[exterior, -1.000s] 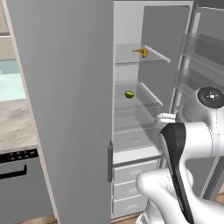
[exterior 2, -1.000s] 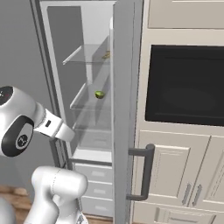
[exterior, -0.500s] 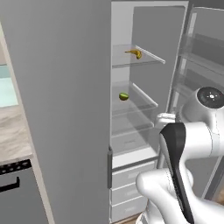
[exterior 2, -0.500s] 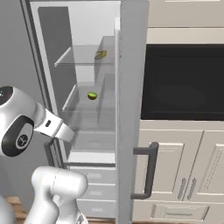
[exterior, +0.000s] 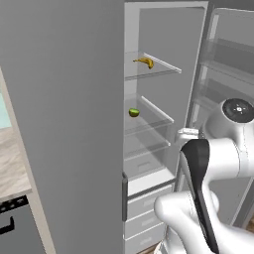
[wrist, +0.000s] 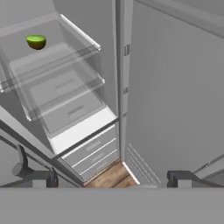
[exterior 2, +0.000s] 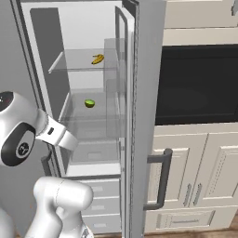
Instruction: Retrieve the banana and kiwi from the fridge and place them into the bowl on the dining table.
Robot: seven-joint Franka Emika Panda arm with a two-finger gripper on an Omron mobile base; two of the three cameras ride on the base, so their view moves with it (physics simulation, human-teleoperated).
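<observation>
The fridge (exterior: pixel 74 124) stands open, its left door shut and grey. Inside are two fruits: one banana (exterior: pixel 144 62) on the upper glass shelf (exterior: pixel 158 69), one kiwi (exterior: pixel 134 112) on the shelf below it, well apart. Three white drawers (exterior: pixel 144 208) sit lower, partly hidden by the arm. At right, the open door's bins are cut off. The fingers (wrist: pixel 179 178) are spread wide and hold nothing, low before the drawers; only their dark tips show.
</observation>
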